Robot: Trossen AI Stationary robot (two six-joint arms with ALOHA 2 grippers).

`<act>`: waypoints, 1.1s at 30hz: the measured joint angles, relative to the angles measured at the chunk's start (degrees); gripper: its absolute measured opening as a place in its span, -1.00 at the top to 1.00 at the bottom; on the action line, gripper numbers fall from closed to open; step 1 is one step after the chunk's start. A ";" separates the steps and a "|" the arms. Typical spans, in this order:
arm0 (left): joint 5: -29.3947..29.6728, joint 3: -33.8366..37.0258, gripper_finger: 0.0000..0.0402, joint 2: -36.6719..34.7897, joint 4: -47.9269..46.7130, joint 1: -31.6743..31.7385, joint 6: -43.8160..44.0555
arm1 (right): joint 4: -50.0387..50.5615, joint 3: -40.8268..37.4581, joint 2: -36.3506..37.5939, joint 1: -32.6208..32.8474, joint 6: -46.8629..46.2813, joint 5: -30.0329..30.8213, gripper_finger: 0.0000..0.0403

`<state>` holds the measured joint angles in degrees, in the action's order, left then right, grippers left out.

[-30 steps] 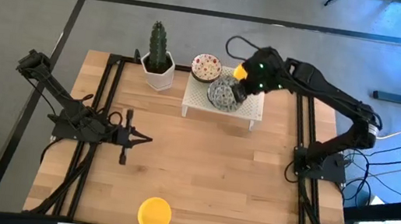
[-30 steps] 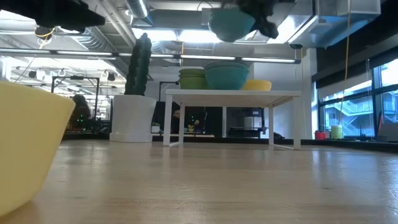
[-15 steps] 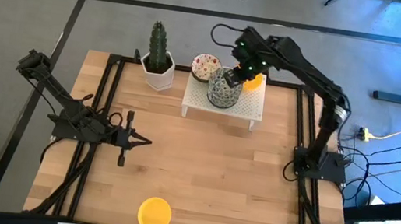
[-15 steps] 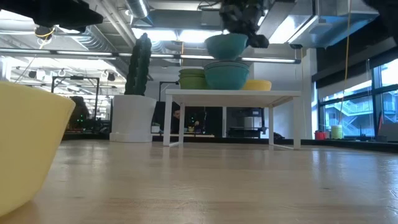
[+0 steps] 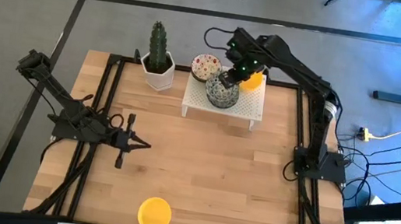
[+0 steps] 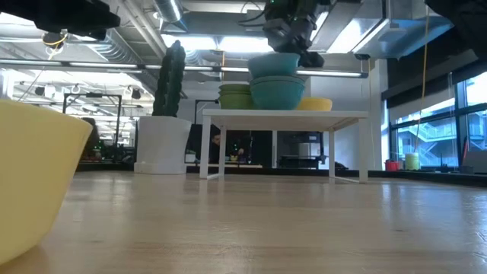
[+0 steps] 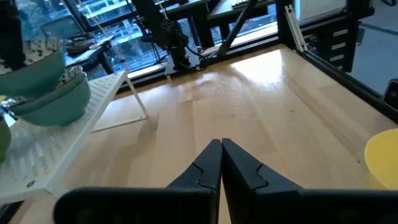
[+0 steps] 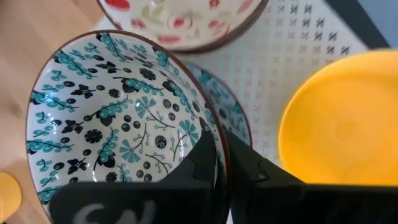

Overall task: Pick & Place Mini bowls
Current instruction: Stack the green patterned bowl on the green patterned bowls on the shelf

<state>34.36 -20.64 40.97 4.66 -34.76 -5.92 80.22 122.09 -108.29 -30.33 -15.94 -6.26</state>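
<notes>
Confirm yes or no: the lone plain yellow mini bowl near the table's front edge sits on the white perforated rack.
No, the yellow bowl rests directly on the wooden table, far from the rack.

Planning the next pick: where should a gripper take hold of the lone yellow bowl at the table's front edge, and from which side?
Probably by the rim, coming from above. The yellow bowl sits upright and open on bare table, so one finger can go inside the thin flaring wall and one outside. The left gripper is nearer; the right gripper grips a patterned bowl that way.

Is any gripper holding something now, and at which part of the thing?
The right gripper holds a blue-green patterned bowl by its rim, one finger inside and one outside, over the white rack. The left gripper holds nothing.
</notes>
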 joint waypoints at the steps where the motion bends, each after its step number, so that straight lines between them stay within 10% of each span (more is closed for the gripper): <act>1: 0.01 0.00 0.97 0.00 -0.18 0.00 0.51 | 0.35 -0.43 0.00 -0.02 0.17 -0.01 0.92; 19: -1.29 0.00 0.98 0.02 -0.21 0.00 0.86 | -3.03 -7.83 0.26 -0.07 -0.03 0.15 0.86; 33: -1.35 0.00 0.98 0.02 -0.21 0.00 3.00 | -1.87 -5.92 0.39 0.61 1.67 1.01 0.32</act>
<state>33.01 -20.64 40.99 4.45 -34.76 -2.91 78.35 116.17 -107.90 -29.72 -14.27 -5.25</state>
